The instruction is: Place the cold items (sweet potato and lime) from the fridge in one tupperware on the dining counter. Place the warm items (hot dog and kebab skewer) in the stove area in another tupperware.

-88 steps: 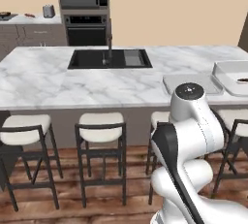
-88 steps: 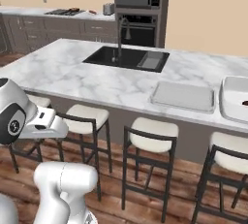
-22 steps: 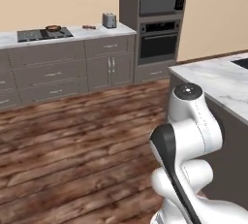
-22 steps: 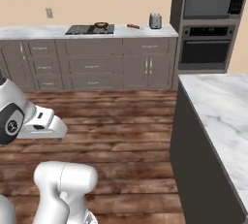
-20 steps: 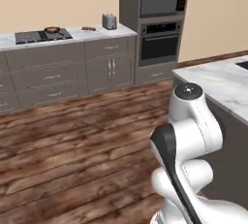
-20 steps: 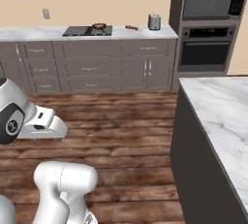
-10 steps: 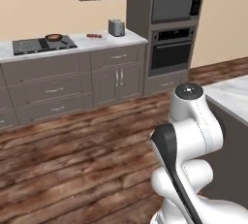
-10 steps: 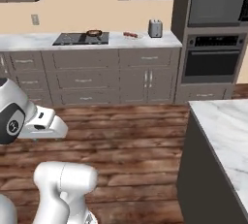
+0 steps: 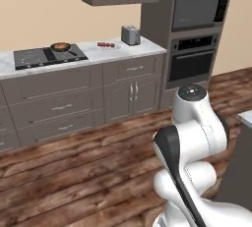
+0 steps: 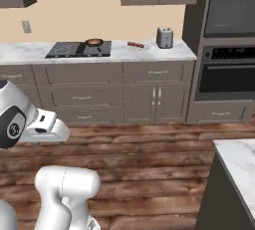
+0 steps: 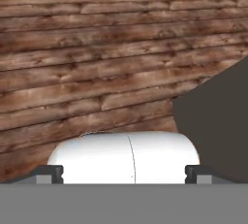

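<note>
Left base view puts the stove area (image 9: pixel 47 56) on the far wall at the left — a black cooktop set into a pale tabletop (image 9: pixel 142 49) over grey cabinets (image 9: pixel 74 103), with a pan (image 9: pixel 61 46) sitting on its right side. Just right of the cooktop on the same tabletop lies a small plate (image 9: pixel 106 45) carrying something red and short, too small to tell whether it is the hot dog or the kebab skewer; a toaster (image 9: pixel 130 35) stands further right, near the tabletop's end. Beyond it rises a tall unit with a microwave (image 9: pixel 199 9) above a wall oven (image 9: pixel 191 63). The right base view shows the same run more squarely, the stove area (image 10: pixel 79 49) near the middle, and adds a wall socket (image 10: pixel 26 26) at far left plus a corner of the dining counter (image 10: pixel 239 164), white marble, at lower right, well apart from the stove. Wooden floor (image 9: pixel 74 172) lies between the robot and the cabinets. The hand view looks down on floor planks and a dark shape at right; the gripper (image 11: pixel 124 172) shows its two fingertips (image 11: pixel 48 173) spread wide apart at the bottom edge, with a white rounded shape visible between them but nothing gripped.
</note>
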Robot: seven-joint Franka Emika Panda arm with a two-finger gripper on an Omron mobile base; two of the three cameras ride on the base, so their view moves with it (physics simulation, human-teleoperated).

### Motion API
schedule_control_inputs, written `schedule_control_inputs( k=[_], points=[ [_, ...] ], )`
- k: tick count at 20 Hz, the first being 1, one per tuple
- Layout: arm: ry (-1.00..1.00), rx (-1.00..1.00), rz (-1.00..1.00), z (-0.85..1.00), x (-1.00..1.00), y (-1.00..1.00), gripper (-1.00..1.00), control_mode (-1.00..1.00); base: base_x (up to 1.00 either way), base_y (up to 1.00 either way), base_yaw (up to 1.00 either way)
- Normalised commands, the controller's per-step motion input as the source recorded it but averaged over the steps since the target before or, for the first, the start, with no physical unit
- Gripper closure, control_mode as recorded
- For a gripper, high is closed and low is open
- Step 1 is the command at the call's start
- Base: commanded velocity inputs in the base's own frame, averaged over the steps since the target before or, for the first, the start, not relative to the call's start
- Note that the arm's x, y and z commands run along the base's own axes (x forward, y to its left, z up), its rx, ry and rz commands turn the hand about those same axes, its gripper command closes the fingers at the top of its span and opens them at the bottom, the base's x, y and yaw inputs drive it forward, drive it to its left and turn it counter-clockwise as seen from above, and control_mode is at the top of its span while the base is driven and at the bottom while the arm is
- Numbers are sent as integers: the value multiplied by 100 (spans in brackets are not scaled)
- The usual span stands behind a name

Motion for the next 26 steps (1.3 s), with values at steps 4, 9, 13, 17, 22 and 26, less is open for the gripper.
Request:
schedule_control_inputs(
  k=[4,9,13,17,22,26],
  points=[
    [0,0,0,0,0,0,-100,100,100,0,0],
    [0,0,0,0,0,0,-100,100,100,-11,0],
    [0,0,0,0,0,0,-100,100,100,-16,7],
    [0,0,0,0,0,0,-100,100,100,-19,17],
    [0,0,0,0,0,0,-100,100,100,-19,16],
    [0,0,0,0,0,0,-100,100,100,-7,9]
  ],
)
